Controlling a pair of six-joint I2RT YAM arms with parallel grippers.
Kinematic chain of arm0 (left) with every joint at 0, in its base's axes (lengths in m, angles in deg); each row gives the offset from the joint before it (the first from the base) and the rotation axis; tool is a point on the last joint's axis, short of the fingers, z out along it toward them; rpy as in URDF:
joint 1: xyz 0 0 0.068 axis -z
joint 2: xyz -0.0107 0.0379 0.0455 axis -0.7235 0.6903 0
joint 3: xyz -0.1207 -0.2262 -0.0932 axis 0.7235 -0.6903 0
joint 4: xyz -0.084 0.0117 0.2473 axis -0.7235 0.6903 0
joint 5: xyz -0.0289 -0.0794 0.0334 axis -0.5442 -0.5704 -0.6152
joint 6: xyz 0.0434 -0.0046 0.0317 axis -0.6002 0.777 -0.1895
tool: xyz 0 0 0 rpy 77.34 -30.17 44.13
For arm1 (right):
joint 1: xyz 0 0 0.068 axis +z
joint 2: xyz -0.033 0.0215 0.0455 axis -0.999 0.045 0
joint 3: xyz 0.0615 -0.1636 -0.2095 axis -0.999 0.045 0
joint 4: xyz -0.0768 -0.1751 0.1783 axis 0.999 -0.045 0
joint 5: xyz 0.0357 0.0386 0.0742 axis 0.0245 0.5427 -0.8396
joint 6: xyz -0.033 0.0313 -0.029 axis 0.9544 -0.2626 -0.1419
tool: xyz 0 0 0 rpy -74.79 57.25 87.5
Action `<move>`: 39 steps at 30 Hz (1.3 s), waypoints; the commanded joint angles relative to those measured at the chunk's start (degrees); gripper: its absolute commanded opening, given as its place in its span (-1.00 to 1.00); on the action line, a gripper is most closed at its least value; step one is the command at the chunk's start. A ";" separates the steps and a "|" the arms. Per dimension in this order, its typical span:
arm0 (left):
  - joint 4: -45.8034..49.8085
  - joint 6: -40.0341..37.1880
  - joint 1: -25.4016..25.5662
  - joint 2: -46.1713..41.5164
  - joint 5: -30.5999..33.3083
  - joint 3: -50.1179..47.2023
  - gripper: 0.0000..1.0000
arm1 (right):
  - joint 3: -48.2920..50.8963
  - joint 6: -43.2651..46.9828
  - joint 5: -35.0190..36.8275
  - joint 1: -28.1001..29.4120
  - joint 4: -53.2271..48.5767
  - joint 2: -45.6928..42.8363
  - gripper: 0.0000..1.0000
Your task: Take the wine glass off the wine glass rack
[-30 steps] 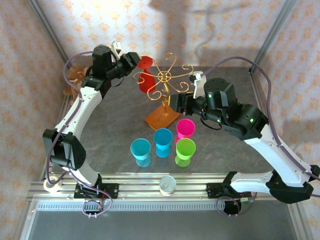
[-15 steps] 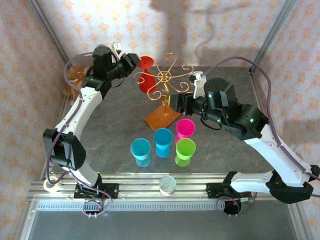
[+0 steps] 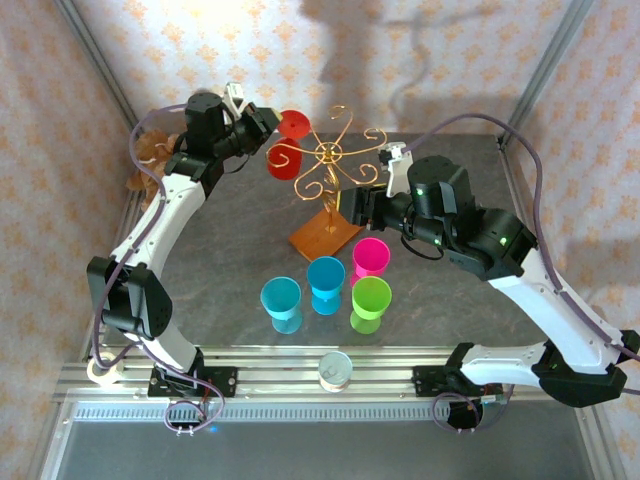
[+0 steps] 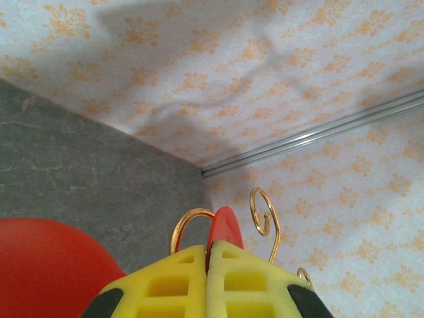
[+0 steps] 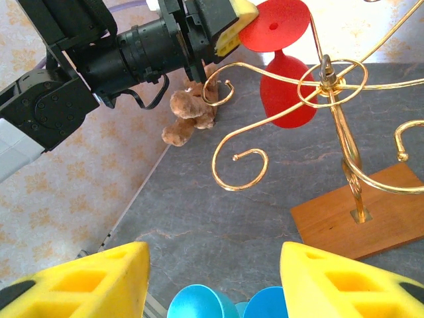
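Observation:
The red wine glass point(image 3: 281, 160) hangs upside down from the gold wine glass rack point(image 3: 327, 153), which stands on a square wooden base point(image 3: 322, 237). My left gripper point(image 3: 267, 121) is shut on the rim of the glass's round foot point(image 4: 224, 228), between two gold curls point(image 4: 265, 211). Its red bowl point(image 4: 46, 265) sits low on the left in that view. In the right wrist view the glass point(image 5: 285, 93) tilts to the left of the rack's hub point(image 5: 326, 71), with the left gripper point(image 5: 232, 25) on its foot. My right gripper point(image 5: 212, 281) is open high above the rack's base point(image 5: 371, 212), holding nothing.
Several plastic cups stand in front of the rack: pink point(image 3: 371, 256), blue point(image 3: 326, 277), light blue point(image 3: 281, 298), green point(image 3: 371, 298). A brown toy point(image 3: 150, 150) lies at the back left corner. A metal can point(image 3: 335, 370) sits on the front rail. Walls enclose the table.
My left gripper has shut on the glass's foot. The red bowl has swung a little to the left. The right arm has not moved.

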 commanded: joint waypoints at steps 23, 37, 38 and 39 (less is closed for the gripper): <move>-12.63 15.62 -1.23 0.41 -1.86 -2.92 -1.00 | 0.07 -1.10 1.98 -0.29 1.19 -0.69 0.10; -12.92 16.43 -1.50 0.55 0.49 -2.92 -1.00 | -0.11 -0.82 2.36 -0.27 1.07 -0.60 0.10; -12.60 16.18 -1.52 0.53 0.67 -2.78 -1.00 | -0.11 -0.80 2.40 -0.27 0.98 -0.66 0.10; -12.28 15.79 -1.50 0.62 0.76 -2.62 -1.00 | -0.11 -0.77 2.55 -0.27 0.96 -0.69 0.10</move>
